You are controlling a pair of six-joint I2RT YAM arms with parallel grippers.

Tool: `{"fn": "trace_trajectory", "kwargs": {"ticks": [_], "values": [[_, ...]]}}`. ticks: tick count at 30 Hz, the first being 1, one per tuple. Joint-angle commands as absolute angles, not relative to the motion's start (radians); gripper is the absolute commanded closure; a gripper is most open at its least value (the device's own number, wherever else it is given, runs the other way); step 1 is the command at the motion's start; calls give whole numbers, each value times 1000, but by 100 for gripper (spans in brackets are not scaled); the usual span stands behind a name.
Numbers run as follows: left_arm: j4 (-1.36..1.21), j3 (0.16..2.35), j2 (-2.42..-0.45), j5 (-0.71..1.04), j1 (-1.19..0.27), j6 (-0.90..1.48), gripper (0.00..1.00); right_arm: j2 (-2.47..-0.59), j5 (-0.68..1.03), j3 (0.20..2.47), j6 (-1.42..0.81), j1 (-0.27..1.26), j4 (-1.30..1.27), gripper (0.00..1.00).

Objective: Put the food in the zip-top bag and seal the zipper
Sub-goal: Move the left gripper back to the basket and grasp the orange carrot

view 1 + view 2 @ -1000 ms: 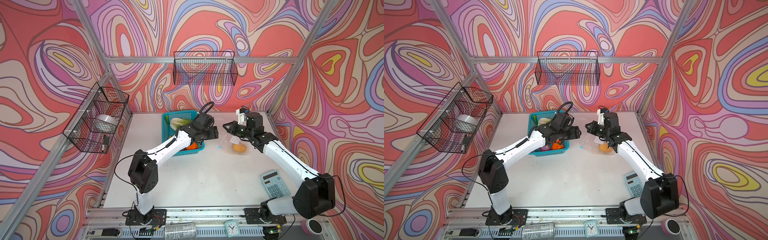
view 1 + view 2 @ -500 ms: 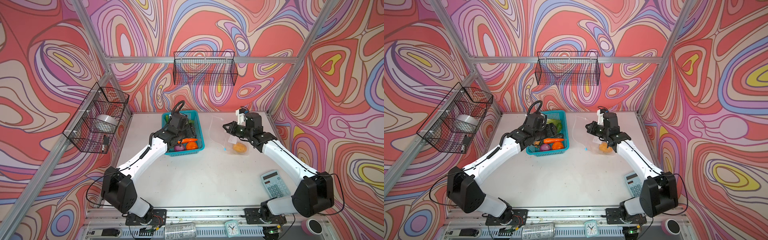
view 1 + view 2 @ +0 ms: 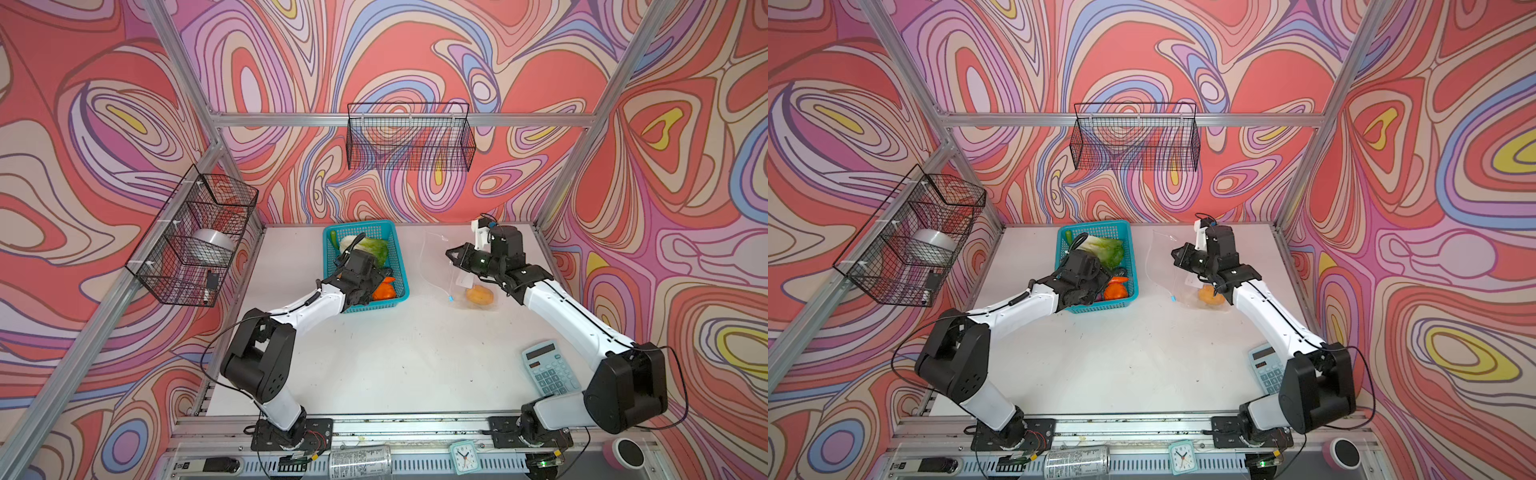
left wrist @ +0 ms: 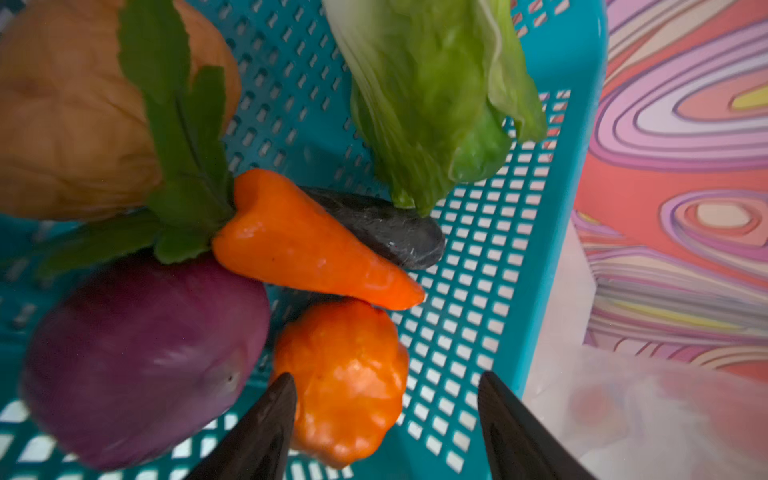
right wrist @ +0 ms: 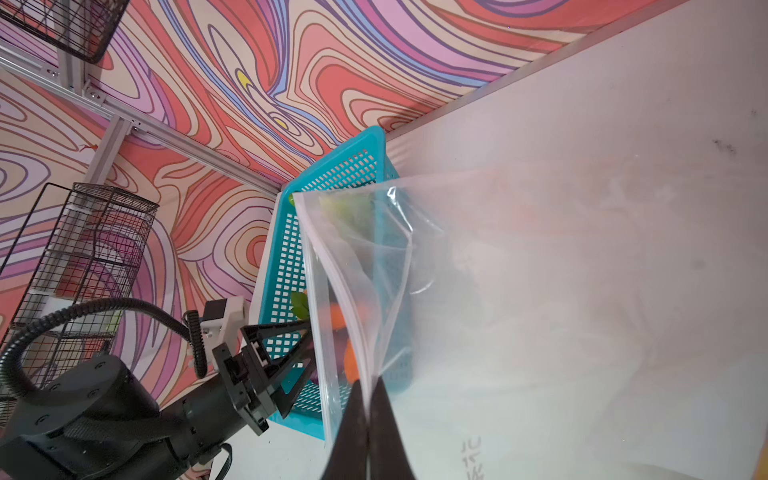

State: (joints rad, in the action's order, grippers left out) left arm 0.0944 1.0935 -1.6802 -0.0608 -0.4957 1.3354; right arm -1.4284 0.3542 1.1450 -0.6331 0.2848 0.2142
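Zip-top bag (image 3: 436,266) sits just beside the basket (image 3: 400,257) in a top view, one vegetable (image 3: 480,295) inside. Left wrist view: left gripper (image 4: 385,376), jaws apart, hangs over the basket's pumpkin (image 4: 345,374), likely to pick it. Right wrist view: right gripper (image 5: 368,386) clamps the bag's rim, keeping its mouth open.

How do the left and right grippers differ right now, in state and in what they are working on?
The left gripper is open, its fingers spread over the orange pumpkin and gripping nothing; the right gripper is shut, pinching the zip-top bag at its edge. The left gripper is down in the teal basket; the right gripper holds the bag's edge up above the table. Both have dark, pointed fingers.
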Motion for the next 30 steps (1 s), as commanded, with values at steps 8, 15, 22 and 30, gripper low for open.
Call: {"fn": "trace_trajectory", "kwargs": {"ticks": [8,15,22,30], "values": [[112,1177,-1828,-232,-528,1643,29,-1357,285,1112,-560,290,253,100],[141,1234,-1896,-309,-526,1622,32,-1368,290,1120,-556,289,257,100],[173,1281,-1957,-346,-520,1599,37,-1354,281,1114,-558,288,260,100],[116,1291,-1999,-321,-513,1529,39,-1348,276,1121,-554,289,272,100]]}}
